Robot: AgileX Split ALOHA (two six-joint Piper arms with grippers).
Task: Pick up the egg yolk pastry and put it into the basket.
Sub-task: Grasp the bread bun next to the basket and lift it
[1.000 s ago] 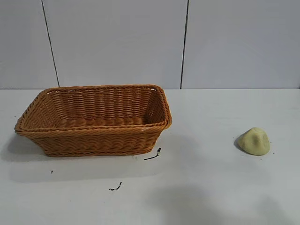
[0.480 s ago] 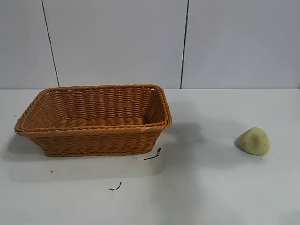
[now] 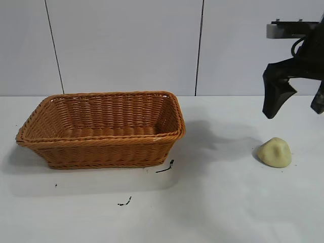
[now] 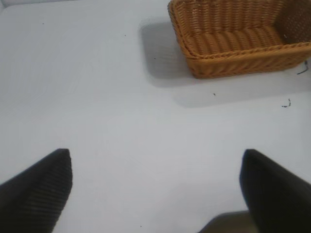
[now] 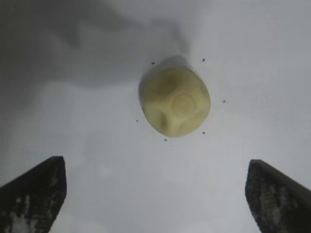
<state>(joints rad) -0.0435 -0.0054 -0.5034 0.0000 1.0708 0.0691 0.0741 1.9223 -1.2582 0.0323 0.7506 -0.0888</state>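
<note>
Below our right gripper (image 3: 296,106), whose jaws stand wide and empty, the egg yolk pastry (image 3: 274,152) sits on the counter (image 3: 228,202) slightly off-centre, so we risk one finger nudging it aside, farther from the basket (image 3: 101,129).

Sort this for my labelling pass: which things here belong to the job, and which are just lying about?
Job: egg yolk pastry, basket, right gripper open above the pastry.
Lying about: small dark scraps on the table; left gripper, open, away from the basket.
</note>
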